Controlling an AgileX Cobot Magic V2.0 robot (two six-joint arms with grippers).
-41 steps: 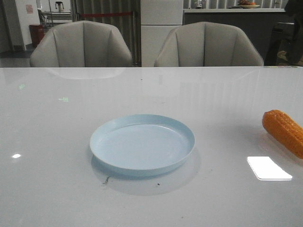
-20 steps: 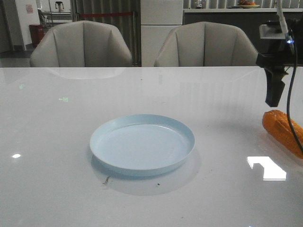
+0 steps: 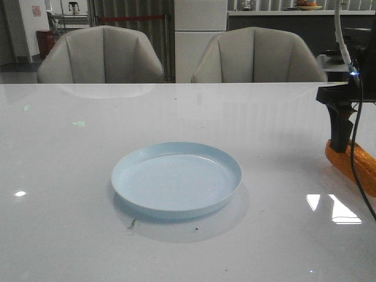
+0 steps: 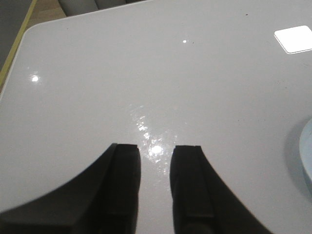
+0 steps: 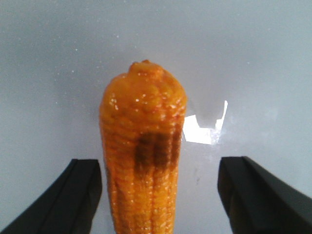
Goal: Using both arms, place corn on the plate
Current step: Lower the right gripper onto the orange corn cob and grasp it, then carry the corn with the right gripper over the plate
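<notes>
Orange corn point(image 5: 144, 161) lies on the desk point(image 3: 176, 111) near its right edge, long axis running between the right tool's point(image 5: 161, 195) wide-spread fingers, the plate point(image 3: 176, 179) well apart at centre.

Glossy white tabletop point(image 3: 88, 176) filling most of the front view, mirroring ceiling lights as bright patches. Small dark speck or scuff point(image 3: 131, 224) lying on the near surface. Two grey upholstered chairs standing side by side just behind the far edge: left chair point(image 3: 100, 56), right chair point(image 3: 258, 56). White pillar or cabinet point(image 3: 200, 29) rising between them further back. Dark counter point(image 3: 282, 23) running along the right background, carrying a dish of something orange point(image 3: 308, 4), too small to identify. Red bin point(image 3: 44, 41) sitting at far left. Wooden floor strip point(image 4: 46, 9) showing beyond the tabletop corner in the left wrist view.
</notes>
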